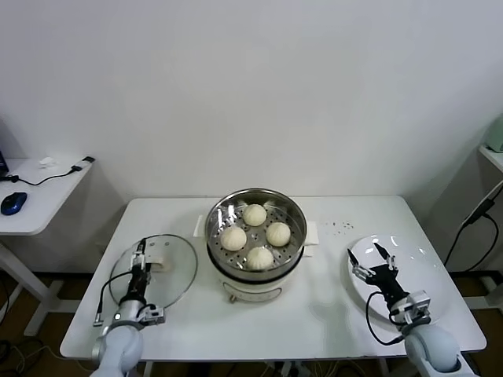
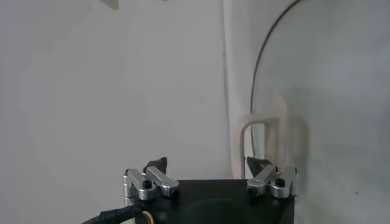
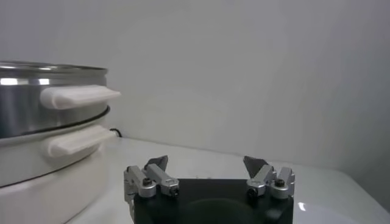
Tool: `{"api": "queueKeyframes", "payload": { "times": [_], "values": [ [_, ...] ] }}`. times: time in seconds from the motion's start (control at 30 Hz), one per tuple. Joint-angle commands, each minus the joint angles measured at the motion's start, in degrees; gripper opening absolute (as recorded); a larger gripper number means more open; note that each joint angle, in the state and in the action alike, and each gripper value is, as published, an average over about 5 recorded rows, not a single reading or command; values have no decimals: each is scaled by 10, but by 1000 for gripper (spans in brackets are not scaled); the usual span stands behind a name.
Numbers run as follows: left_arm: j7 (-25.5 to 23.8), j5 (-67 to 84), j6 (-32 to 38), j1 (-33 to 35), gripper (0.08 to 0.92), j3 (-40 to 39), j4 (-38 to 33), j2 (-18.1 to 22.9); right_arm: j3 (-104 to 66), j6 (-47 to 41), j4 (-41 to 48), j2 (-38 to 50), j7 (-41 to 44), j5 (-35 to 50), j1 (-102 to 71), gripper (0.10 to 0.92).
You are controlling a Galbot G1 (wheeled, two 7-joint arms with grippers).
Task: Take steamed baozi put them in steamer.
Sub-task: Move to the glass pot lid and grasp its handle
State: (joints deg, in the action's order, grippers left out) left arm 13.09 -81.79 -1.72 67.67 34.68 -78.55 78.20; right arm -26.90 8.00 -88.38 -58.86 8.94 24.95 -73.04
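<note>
- I judged the loading step done: all four steamed baozi sat inside the steamer, spread over its perforated floor, at the middle of the table.
- The white plate on the robot's right carried no bun that I could see, which fits that reading.
- The glass lid lay flat on the table to the steamer's left, well apart from the pot, so the steamer stood uncovered.
- My left gripper hovered over the lid near its handle, jaws spread wide and nothing between them; from its wrist camera I could not tell whether a finger touched the glass.
- My right gripper hung over the plate, jaws equally wide and empty, with the steamer's side handle off to one side in its wrist camera.
- If anything followed, I reckoned it would be fetching the lid: centre the left jaws on the handle before closing, then lift level to avoid sliding the glass.
</note>
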Motion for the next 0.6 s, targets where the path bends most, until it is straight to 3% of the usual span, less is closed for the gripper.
{"api": "queueKeyframes", "payload": {
  "times": [0.03, 0.6],
  "values": [
    [-8, 31, 15, -20, 779, -7, 27, -9, -2, 1, 4, -4, 2, -9, 0, 823],
    [-14, 51, 20, -10, 299, -12, 10, -15, -18, 3, 9, -9, 4, -13, 5, 823]
  ]
}}
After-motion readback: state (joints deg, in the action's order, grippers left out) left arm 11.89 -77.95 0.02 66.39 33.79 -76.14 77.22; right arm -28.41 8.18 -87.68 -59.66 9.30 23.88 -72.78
